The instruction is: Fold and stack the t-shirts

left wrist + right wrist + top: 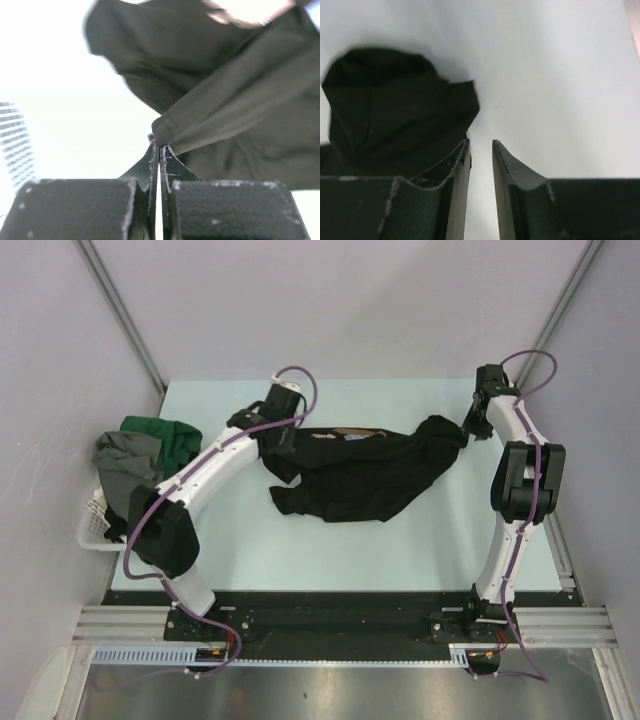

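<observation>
A black t-shirt lies crumpled and stretched across the middle of the table, with a bit of its chest print showing at the far edge. My left gripper is at its left end. In the left wrist view the gripper is shut, with a folded hem of the black shirt pinched at the tips. My right gripper is at the shirt's right end. In the right wrist view the gripper is slightly open and empty, with the black cloth bunched just left of the left finger.
A white slatted basket hangs over the table's left edge, holding a dark green shirt, a grey shirt and dark cloth. The pale table shows bare in front of the shirt. Walls close in on both sides.
</observation>
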`<state>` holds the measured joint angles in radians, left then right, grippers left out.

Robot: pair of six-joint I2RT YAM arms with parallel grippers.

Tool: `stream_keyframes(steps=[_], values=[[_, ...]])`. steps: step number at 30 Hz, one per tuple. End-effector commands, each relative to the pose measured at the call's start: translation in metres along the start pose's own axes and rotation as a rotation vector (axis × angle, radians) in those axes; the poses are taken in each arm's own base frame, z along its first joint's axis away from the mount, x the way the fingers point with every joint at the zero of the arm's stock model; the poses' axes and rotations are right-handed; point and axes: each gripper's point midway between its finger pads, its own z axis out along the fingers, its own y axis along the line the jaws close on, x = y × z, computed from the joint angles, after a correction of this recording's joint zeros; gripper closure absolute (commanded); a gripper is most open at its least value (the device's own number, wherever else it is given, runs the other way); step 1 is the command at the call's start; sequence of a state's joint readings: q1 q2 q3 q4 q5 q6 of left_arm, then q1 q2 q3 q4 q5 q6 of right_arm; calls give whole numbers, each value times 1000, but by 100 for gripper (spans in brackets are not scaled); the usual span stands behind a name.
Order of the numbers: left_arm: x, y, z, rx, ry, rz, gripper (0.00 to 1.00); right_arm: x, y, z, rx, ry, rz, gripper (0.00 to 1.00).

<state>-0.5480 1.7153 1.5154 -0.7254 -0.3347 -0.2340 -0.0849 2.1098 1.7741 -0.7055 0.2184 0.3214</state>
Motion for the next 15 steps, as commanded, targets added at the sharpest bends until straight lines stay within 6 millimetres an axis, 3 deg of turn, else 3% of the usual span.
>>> stream_keyframes(steps=[1, 5, 10, 15], values=[[-35, 62, -33, -151, -100, -52, 100, -38, 11, -15, -44, -86, 42, 70], [-41, 93, -43, -190, -131, -103, 100, -43, 20, -20, -88, -86, 55, 70], [-38, 105, -50, -211, -128, -105, 100, -52, 40, -30, -139, -100, 53, 68], [-34, 99, -48, -169, -115, -116, 100, -45, 95, -32, -267, -74, 14, 67]])
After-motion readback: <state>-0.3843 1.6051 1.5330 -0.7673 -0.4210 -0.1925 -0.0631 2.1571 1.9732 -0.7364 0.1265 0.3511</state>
